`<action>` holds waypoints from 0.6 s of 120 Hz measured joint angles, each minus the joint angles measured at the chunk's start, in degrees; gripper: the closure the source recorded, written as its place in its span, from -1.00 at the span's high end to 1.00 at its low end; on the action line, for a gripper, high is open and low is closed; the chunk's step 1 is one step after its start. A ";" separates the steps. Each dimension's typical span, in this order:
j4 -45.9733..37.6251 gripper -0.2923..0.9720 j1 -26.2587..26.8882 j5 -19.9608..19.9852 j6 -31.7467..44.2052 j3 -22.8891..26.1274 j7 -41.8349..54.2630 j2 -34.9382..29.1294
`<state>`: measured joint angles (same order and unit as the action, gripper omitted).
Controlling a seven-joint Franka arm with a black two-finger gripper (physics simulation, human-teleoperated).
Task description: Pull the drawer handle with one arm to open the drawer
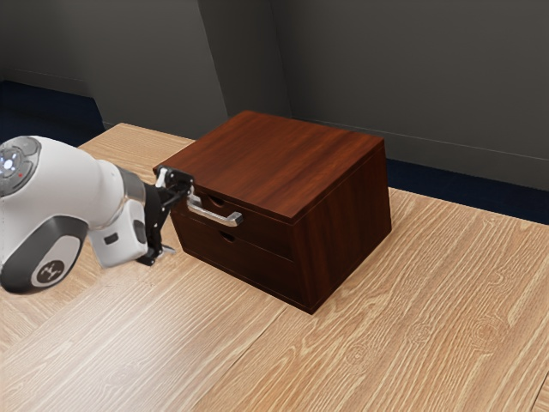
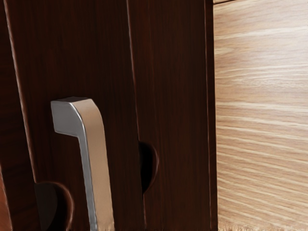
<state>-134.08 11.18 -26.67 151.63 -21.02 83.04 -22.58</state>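
Dark grey walls and a dark blue floor lie behind a pale wooden table (image 1: pixel 360 343), on which a dark reddish-brown cabinet (image 1: pixel 274 159) stands toward the far side. Its two drawer fronts face the exterior view's lower left, where the white arm (image 1: pixel 60 206) comes in. The silver drawer handle (image 1: pixel 219 215) is a bar mounted across the top drawer (image 1: pixel 257 225), just below the cabinet's top edge. The black gripper (image 1: pixel 182 189) sits right at the end of that bar nearer the exterior view's left, touching or nearly touching it. Whether it is clamped on the bar or standing open around it cannot be told. From the wrist, the handle (image 2: pixel 91 154) appears close under the hand as a bent metal strip standing off the top drawer's front (image 2: pixel 48 57), with the lower drawer's front (image 2: pixel 173 72) beside it and bare tabletop (image 2: pixel 262 120) past the cabinet's corner. Each front has a small rounded cutout at its upper edge (image 2: pixel 149 166). Both the top drawer and the lower drawer (image 1: pixel 249 257) look flush or nearly flush with the cabinet body, and nothing of their insides can be seen. Broad open tabletop spreads in front of the drawer fronts, around the arm and toward the exterior view's right, while the table's far edge runs close behind the cabinet.
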 joint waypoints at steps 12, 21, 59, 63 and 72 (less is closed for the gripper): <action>0.54 0.54 0.74 0.49 0.66 -1.65 0.03 2.33; 0.62 0.54 3.77 3.77 1.60 -4.75 0.51 2.82; 2.29 0.54 6.25 12.88 5.80 -6.97 5.98 7.43; 2.42 0.55 6.21 12.71 6.01 -6.95 6.40 7.64; 2.50 0.57 6.02 12.30 6.37 -6.94 7.26 7.98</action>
<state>-131.57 17.20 -14.37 158.00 -27.96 90.29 -14.60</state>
